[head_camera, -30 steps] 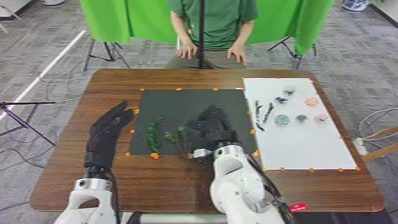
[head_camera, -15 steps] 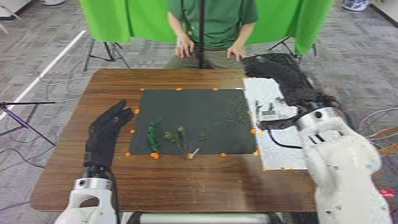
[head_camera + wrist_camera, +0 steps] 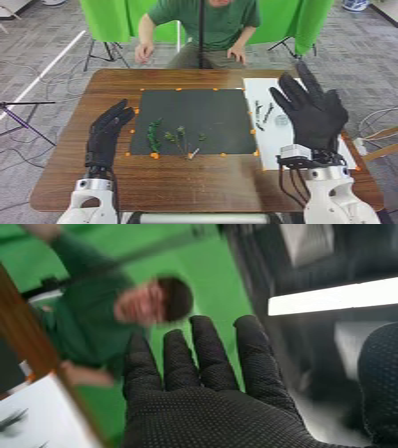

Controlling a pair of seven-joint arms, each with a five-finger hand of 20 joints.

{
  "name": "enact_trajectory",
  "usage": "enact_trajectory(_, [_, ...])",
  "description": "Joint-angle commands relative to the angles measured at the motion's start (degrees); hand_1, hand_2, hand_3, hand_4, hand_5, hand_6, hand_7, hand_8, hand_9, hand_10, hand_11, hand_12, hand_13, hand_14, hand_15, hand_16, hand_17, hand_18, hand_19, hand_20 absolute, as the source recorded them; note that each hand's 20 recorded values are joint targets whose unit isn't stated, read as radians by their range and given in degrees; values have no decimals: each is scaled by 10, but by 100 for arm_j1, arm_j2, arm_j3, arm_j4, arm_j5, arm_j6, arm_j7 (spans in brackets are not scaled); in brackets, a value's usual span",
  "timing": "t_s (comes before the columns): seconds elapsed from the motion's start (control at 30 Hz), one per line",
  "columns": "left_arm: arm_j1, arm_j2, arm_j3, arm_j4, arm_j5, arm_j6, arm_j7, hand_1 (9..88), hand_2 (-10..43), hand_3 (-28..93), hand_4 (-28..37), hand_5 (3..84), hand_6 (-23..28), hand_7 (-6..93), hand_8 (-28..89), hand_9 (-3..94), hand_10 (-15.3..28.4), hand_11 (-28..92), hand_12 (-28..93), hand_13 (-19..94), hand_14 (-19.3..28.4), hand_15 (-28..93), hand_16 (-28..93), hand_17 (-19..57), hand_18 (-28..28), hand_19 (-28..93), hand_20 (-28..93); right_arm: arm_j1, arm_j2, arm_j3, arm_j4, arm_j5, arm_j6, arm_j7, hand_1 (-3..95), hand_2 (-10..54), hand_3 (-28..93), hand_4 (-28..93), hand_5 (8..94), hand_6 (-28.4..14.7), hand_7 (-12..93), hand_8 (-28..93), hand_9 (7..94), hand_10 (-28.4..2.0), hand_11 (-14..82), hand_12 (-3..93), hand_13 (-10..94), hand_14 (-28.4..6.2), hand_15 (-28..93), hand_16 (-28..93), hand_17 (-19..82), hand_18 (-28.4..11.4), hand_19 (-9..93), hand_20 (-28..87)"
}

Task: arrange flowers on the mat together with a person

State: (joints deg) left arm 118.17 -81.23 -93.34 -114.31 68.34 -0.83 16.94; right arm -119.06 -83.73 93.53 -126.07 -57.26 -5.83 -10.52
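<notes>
While the right hand [image 3: 315, 120] hangs over the white sheet [image 3: 257, 90] at the right of the table [image 3: 195, 180], it is released: fingers [image 3: 211, 364] straight and spread, thumb apart, nothing grasped. Left hand [image 3: 105, 132]: beside the left edge of the dark mat [image 3: 213, 112], fingers half bent, also released, holding nothing.

Flower material on the mat: one leafy green stem [image 3: 154, 137] near its left edge, running lengthwise; thin stems with green heads [image 3: 181, 132] to the right of that, their lower ends near the mat's near edge; a small green sprig [image 3: 202, 137] further right, apart from them.

On the sheet: two dark twigs [image 3: 268, 113] side by side, left of the right hand, and a pale round flower [image 3: 282, 120] just beside the glove. Obstruction: the right hand and wrist hide much of the sheet's right part; what lies under them cannot be told.

Surroundings: orange tape [image 3: 155, 155] around the mat's border; black upright pole [image 3: 201, 30] beyond the table's far edge, in front of a green curtain [image 3: 107, 25].
</notes>
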Motion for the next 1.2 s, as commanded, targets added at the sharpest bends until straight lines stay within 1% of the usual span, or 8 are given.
enact_trajectory(0.03, [47,-97,40,52,137,-109,33,295,-95,647,-168,435,21,132,-65,434,120,154,132,346,159,129,34,44,112,24,176,-425,-273,130,-26,-953,220,43,31,57,758,-205,283,4,72,-87,318,-135,17,90,194,-95,-11,167,99,-110,7,224])
enact_trajectory(0.17, [30,-80,57,47,193,-144,19,294,-95,648,-168,435,21,131,-65,434,121,154,132,346,160,129,33,44,111,22,175,-320,-259,228,58,-1058,93,34,30,58,759,-207,294,-2,74,-88,328,-137,20,90,199,-93,-7,165,103,-107,3,226])
enact_trajectory(0.57, [101,-104,-6,-15,145,-131,-8,291,-95,650,-170,435,21,130,-65,434,121,153,132,346,160,121,32,44,111,19,174,-391,-295,426,43,-1442,199,251,9,61,745,-201,347,-6,71,-85,348,-145,27,94,212,-112,12,160,113,-128,7,233])
enact_trajectory(1.0, [109,-139,-42,-23,86,-164,-93,289,-95,652,-170,435,21,128,-63,434,121,151,133,345,159,119,34,43,111,18,173,-485,-309,405,47,-1446,312,430,-8,74,731,-201,370,-69,35,-82,357,-156,28,95,217,-117,22,155,119,-126,13,233])
enact_trajectory(1.07, [113,-114,-26,-68,72,-100,-172,288,-95,652,-171,434,21,127,-64,434,121,150,133,346,159,118,34,43,111,18,173,-514,-324,418,69,-1431,297,454,-8,74,732,-200,371,-68,35,-80,358,-156,28,95,219,-116,24,154,120,-125,13,233])
enact_trajectory(1.1, [104,-84,14,-110,69,21,-258,289,-95,651,-171,434,21,127,-63,434,121,150,133,346,159,118,34,43,111,18,173,-509,-329,430,86,-1404,271,478,-7,74,733,-199,372,-65,37,-80,359,-157,29,95,219,-116,24,153,120,-125,14,233])
enact_trajectory(1.13, [105,-62,43,-131,79,80,-249,291,-94,649,-173,434,22,127,-63,434,121,150,133,345,160,119,35,42,110,19,174,-536,-337,438,83,-1397,249,495,-5,75,733,-199,372,-63,38,-79,359,-157,29,95,221,-115,25,153,121,-125,14,233])
enact_trajectory(1.2, [101,-35,34,-169,-44,-79,-242,293,-92,648,-173,435,23,126,-63,434,121,150,133,344,159,120,35,42,109,19,174,-519,-358,438,107,-1431,234,533,-3,76,733,-199,372,-61,40,-80,360,-156,29,95,223,-115,26,152,122,-125,15,234])
